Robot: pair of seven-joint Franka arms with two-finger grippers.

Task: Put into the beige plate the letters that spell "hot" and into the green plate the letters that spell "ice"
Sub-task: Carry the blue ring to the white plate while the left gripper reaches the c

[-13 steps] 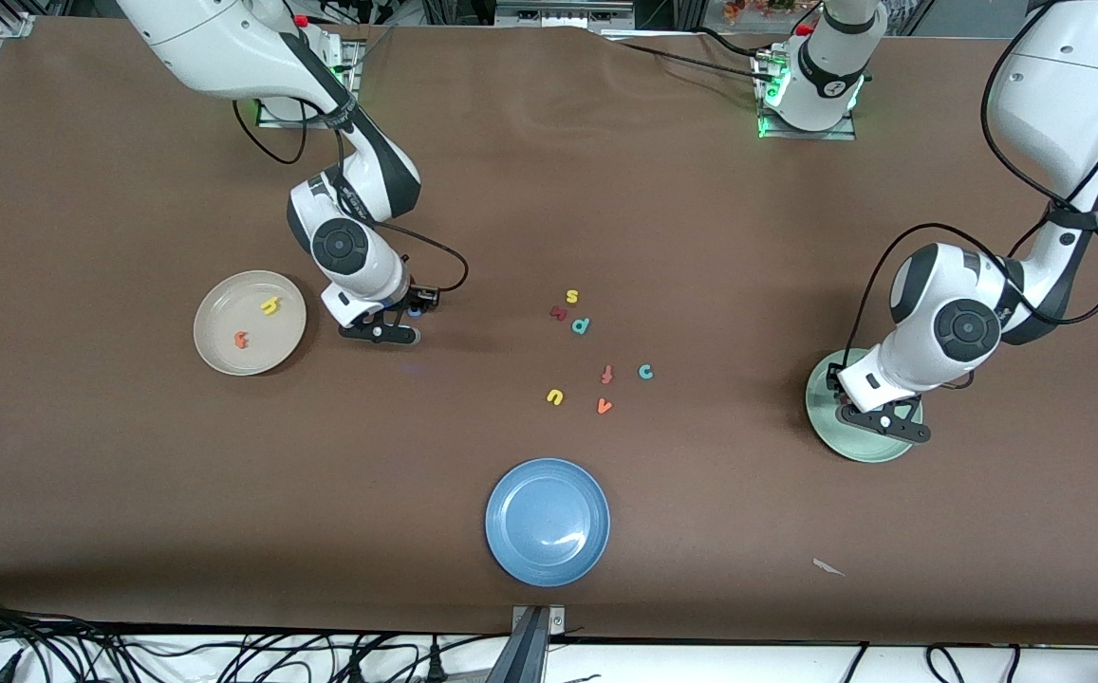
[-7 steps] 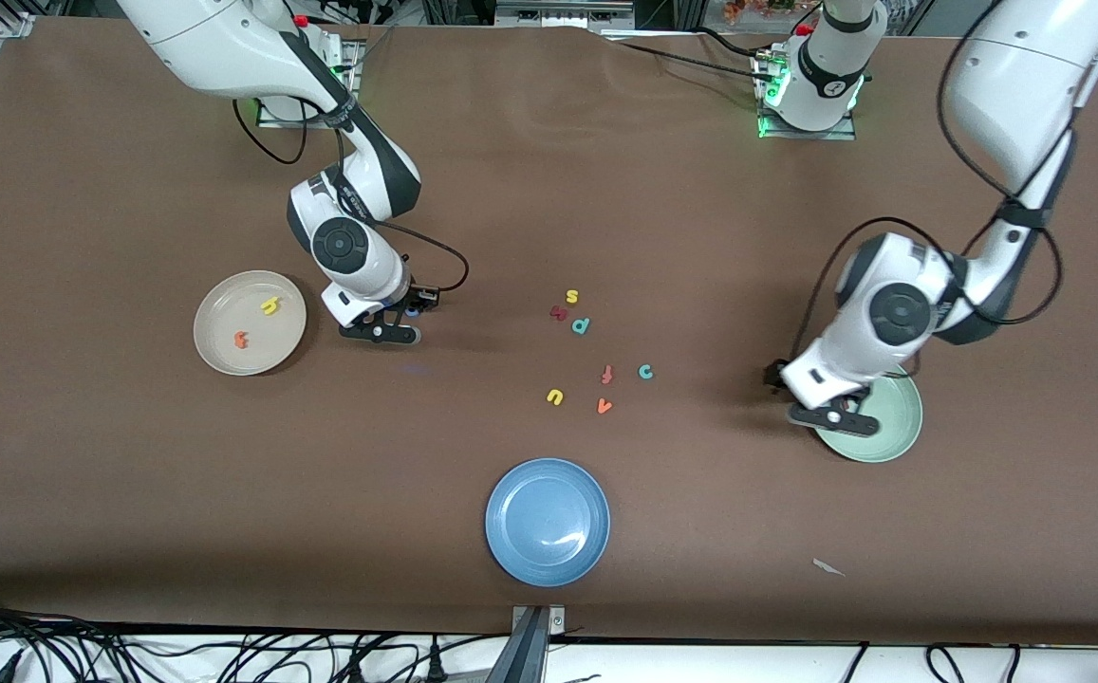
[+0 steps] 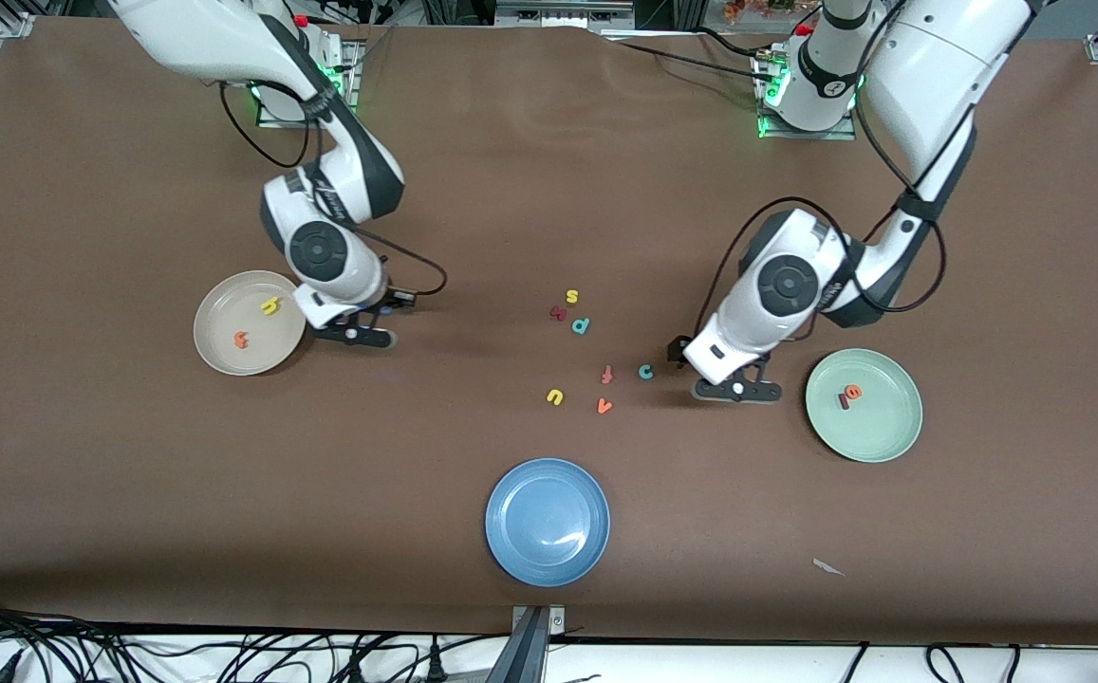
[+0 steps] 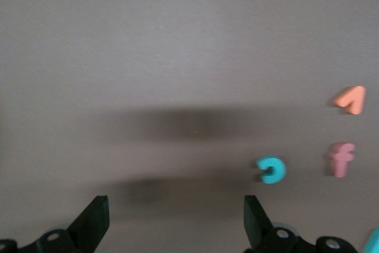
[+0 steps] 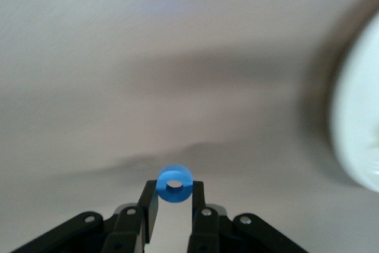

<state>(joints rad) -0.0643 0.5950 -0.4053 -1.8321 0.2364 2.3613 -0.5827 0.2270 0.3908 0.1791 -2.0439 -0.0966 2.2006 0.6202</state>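
Two letters lie in each plate: yellow h [image 3: 270, 305] and orange t [image 3: 241, 340] in the beige plate [image 3: 216, 356]; orange e [image 3: 854, 391] and dark red i [image 3: 843, 402], long axis toward 11 o'clock, in the green plate [image 3: 881, 441]. Right gripper [image 5: 173, 201], over the desk [image 3: 131, 474] beside the beige plate, pinches the blue o [image 5: 175, 183], hole facing the wrist camera. Left gripper [image 4: 176, 220] gapes empty beside the teal c [image 3: 645, 372], its mouth toward 3 o'clock.

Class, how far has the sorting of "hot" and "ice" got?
Done: yellow h and orange t in the beige plate; e and i in the green plate. In hand: right hand grips the blue o. Left: teal c, near the open left hand.
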